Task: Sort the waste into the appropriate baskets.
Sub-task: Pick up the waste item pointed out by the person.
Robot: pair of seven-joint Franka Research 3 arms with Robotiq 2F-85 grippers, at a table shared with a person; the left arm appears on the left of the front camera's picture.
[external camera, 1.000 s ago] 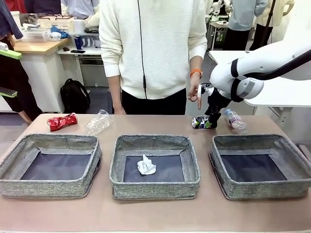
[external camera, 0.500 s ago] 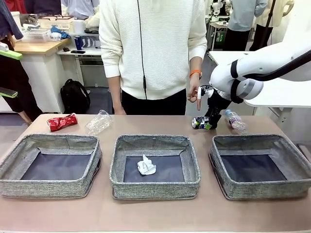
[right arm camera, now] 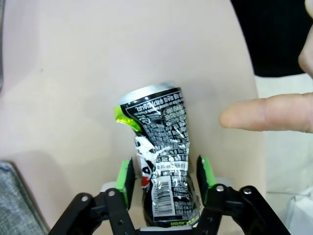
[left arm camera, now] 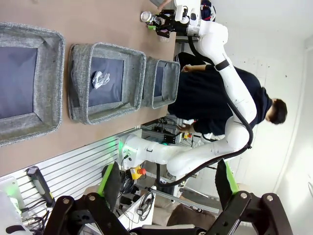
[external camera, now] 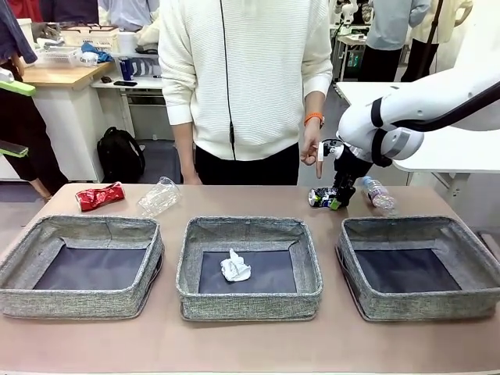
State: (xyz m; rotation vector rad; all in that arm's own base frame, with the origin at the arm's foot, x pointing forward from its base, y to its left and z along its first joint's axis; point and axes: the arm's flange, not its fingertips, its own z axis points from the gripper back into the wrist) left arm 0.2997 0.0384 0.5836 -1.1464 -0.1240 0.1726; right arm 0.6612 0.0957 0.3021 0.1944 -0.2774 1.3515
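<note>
Front view: the right gripper (external camera: pixel 337 200) is lowered over the dark can (external camera: pixel 318 198), which lies at the far side of the table (external camera: pixel 250 201) near the bottle (external camera: pixel 377 193). A person's hand (external camera: pixel 313 150) points down at it, probably marking it for pickup. Left wrist view: the left gripper (left arm camera: pixel 166 191) is spread wide and holds nothing, well apart from the baskets (left arm camera: pixel 78 73). Right wrist view: the pads (right arm camera: pixel 128 178) straddle the can's lower end, partly spread; whether they press it yet cannot be told.
</note>
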